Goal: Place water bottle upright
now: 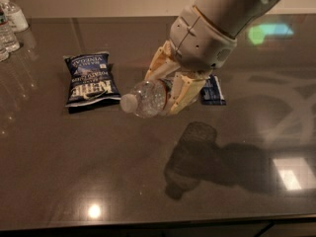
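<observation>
The water bottle (145, 98) is a clear ribbed plastic bottle with a white cap pointing left. It is held nearly level above the dark table (98, 172). My gripper (170, 85) is shut on the bottle's body, its cream fingers (181, 94) wrapped around the part where the label sits, so the label is mostly hidden. The grey arm comes down from the upper right.
A blue chip bag (90, 79) lies left of the bottle. A small blue packet (213, 90) lies behind my gripper. Small clear bottles (7, 33) and a white-topped pump bottle (14, 14) stand at the far left corner.
</observation>
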Controlling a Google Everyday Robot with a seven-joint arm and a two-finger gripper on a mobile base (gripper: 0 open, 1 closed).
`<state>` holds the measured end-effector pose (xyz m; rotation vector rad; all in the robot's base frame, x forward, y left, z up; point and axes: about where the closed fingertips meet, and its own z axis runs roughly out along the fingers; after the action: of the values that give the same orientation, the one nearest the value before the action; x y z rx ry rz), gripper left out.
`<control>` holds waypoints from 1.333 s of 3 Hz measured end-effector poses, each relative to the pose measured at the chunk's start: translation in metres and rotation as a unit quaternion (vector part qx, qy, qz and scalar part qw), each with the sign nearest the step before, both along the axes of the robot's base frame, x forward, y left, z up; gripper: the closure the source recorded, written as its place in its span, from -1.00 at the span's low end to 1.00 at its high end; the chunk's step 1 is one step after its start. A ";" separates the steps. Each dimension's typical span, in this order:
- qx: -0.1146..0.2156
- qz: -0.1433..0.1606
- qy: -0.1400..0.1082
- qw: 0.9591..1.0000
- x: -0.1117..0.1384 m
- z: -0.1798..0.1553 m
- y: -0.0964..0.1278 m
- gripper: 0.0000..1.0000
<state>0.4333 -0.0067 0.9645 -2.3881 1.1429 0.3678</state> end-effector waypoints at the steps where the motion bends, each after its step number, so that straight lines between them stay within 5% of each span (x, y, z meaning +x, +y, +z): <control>1: 0.036 -0.086 0.064 0.994 0.002 0.006 0.000 1.00; 2: 0.067 -0.146 0.126 0.979 0.000 0.006 0.001 1.00; 4: 0.178 -0.170 0.220 0.944 -0.007 0.009 0.008 1.00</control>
<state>0.4263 0.0008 0.9737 -1.7965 1.5034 0.9317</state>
